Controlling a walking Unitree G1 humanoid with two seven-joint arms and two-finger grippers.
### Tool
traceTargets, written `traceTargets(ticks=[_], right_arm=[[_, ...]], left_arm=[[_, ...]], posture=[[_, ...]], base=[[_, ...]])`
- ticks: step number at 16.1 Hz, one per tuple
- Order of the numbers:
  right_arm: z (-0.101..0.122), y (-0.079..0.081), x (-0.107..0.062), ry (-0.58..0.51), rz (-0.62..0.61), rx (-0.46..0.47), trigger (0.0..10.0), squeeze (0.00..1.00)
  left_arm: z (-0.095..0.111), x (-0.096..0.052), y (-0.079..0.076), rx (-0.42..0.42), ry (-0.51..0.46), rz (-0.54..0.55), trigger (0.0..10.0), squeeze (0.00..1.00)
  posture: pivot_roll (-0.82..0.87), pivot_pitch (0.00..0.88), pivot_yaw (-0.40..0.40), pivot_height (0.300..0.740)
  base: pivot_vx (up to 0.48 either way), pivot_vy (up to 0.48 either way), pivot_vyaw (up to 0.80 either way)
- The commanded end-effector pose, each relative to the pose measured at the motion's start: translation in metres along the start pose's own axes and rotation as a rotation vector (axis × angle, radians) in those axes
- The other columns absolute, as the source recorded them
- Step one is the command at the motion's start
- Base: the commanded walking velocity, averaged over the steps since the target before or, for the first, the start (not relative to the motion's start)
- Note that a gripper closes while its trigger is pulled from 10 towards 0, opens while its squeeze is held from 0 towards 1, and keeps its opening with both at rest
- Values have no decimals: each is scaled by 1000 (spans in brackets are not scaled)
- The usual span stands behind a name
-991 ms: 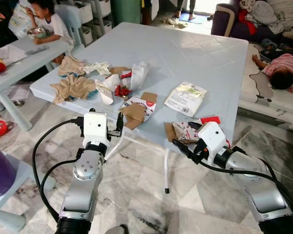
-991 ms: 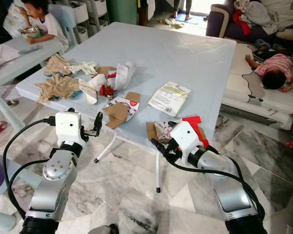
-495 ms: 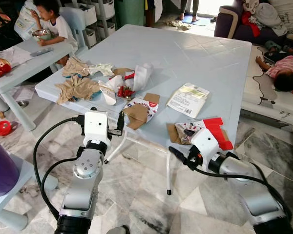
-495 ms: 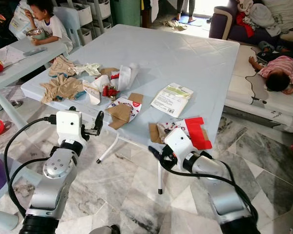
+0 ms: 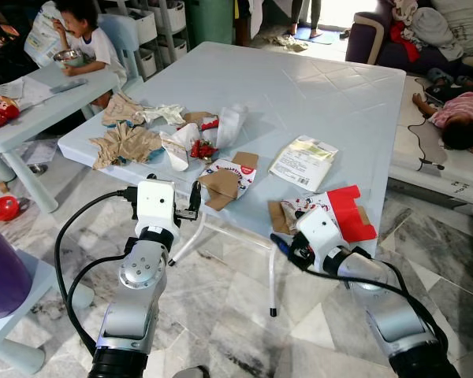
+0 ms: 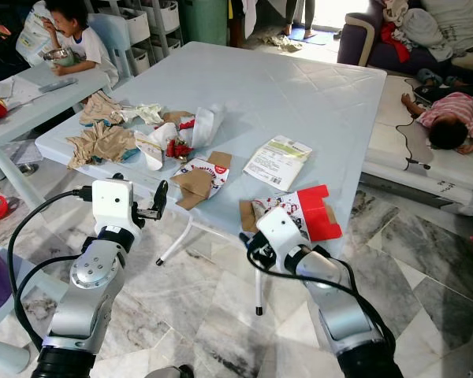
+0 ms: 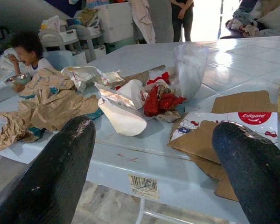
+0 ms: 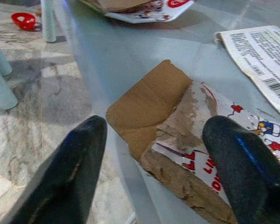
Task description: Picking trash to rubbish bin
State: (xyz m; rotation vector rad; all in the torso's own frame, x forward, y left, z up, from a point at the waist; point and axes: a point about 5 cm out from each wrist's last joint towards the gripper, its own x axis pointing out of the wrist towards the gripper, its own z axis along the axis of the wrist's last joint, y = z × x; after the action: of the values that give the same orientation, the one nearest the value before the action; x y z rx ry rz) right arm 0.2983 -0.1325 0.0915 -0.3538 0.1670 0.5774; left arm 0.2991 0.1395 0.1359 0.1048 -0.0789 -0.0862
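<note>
Carton scrap [image 8: 177, 140] at table [image 5: 315, 87] edge, between spread fingers of right gripper [image 8: 154, 172], not gripped. Left gripper [image 7: 154, 163] open too, facing Colgate box [image 7: 224, 128].

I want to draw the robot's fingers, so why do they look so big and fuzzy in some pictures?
In the right wrist view, the black fingers sit close to the lens, so they blur, while the torn brown cardboard piece stays sharp. The left wrist view is the same, with the Colgate carton crisp. The eye views look unevenly lit.

"Colgate" in white on red logo, flattened toothpaste carton [image 7: 252, 122]
</note>
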Motion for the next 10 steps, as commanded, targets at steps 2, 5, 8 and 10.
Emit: traceTargets(ticks=[2, 5, 8, 10], right_arm=[[-6, -7, -2, 16, -46, 42, 0, 0], [-1, -13, -1, -24, -87, 49, 0, 0], [1, -14, 1, -33, -85, 62, 0, 0], [1, -14, 1, -35, -87, 73, 0, 0]], left_arm=[[0, 1, 1, 2, 7, 0, 10000, 0], [0, 2, 0, 2, 4, -2, 10000, 0], [0, 2, 1, 3, 2, 2, 10000, 0], [0, 2, 2, 2, 2, 4, 10000, 0]], posture=[[-45, 48, 25, 740], [-44, 41, 24, 740], [-41, 39, 23, 740], [-39, 38, 24, 740]], base=[[0, 0, 0], [0, 0, 0], [0, 0, 0], [0, 0, 0]])
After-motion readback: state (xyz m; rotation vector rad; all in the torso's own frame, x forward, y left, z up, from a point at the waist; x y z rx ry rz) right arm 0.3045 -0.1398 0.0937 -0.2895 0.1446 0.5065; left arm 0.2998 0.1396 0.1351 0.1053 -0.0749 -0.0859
